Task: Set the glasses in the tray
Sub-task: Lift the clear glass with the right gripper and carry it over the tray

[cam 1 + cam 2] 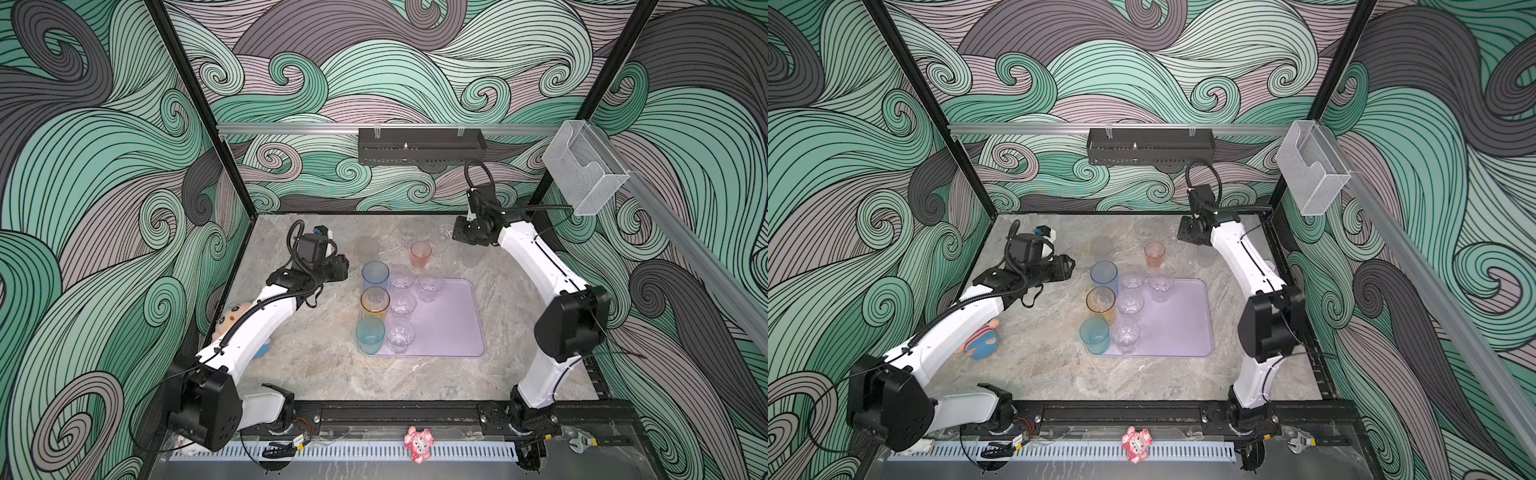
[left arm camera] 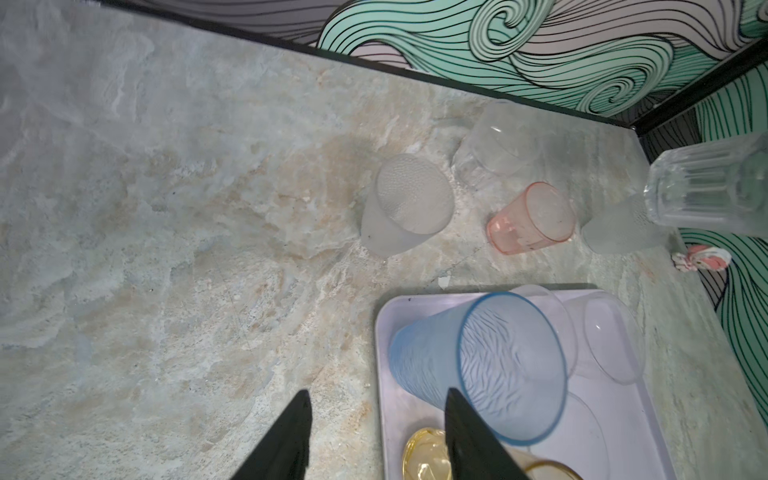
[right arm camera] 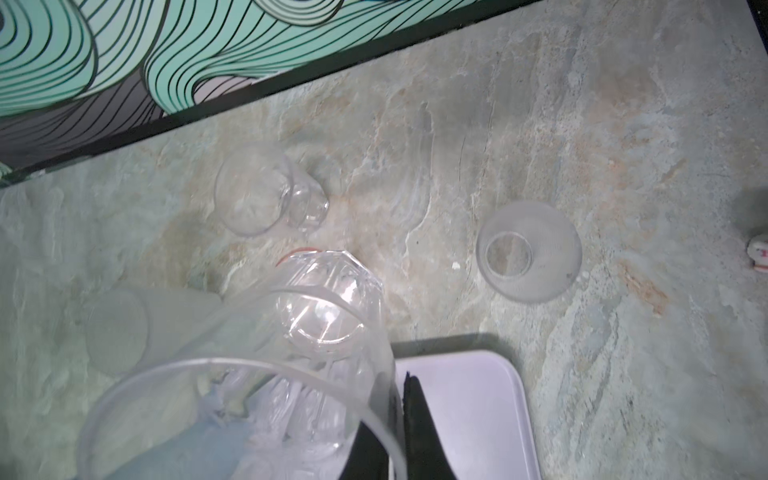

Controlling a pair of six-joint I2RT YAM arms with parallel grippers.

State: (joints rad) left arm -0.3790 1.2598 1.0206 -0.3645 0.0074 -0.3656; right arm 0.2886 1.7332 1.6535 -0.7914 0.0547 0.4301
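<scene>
Top views both show the tray (image 1: 453, 324) lying in the middle of the worktop (image 1: 324, 370) with seven glasses standing in it. A blue glass (image 1: 375, 274), an amber glass (image 1: 375, 302) and a teal glass (image 1: 370, 336) make a row down its left side, and four small clear glasses (image 1: 402, 306) stand beside them. So more than half the job looks done. Five are left. A pink glass (image 1: 421, 254), two frosted glasses (image 1: 368, 248) and one clear glass (image 1: 409, 232) stand on the worktop past the far edge of the tray. The last one, a ribbed clear glass (image 3: 328, 307), is pinched by its rim in the right gripper (image 1: 455, 235), which is squeezed tight on it. That arm is stretched long toward the far right. The left arm is bent. The left gripper (image 2: 378, 392) hangs just left of the blue glass, fingers apart, nothing between them.
</scene>
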